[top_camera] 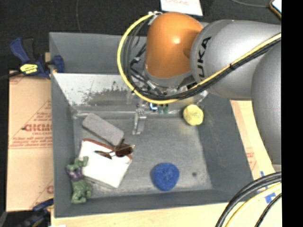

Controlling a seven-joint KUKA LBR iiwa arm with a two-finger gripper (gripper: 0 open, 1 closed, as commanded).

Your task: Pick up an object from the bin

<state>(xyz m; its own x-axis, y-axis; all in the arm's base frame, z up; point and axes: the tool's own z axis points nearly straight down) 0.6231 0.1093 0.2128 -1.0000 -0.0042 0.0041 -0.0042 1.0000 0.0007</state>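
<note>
Gripper (pixel 139 122) of mine hangs low in the bin (pixel 180 143), just right of the grey block (pixel 102 128); whether my jaws are parted or clenched I cannot tell. Just below the block a brown scrap (pixel 118 150) lies on a white pad (pixel 102 169), with a green toy (pixel 78 179) further down-left. A blue ball (pixel 164 176) sits lower right of the block and a yellow ball (pixel 193 115) well to its right.

Open floor is found centre to right of bin (pixel 189 150), btwn yellow ball (pixel 193 115) far right and blue ball (pixel 165 176) near centre. Left side is crowded: grey block (pixel 102 129), white flat pad (pixel 104 167) w/ brown item (pixel 120 150) on its edge, green figure (pixel 78 182) in near-left corner. Far middle is blocked by arm (pixel 227 60).
</note>
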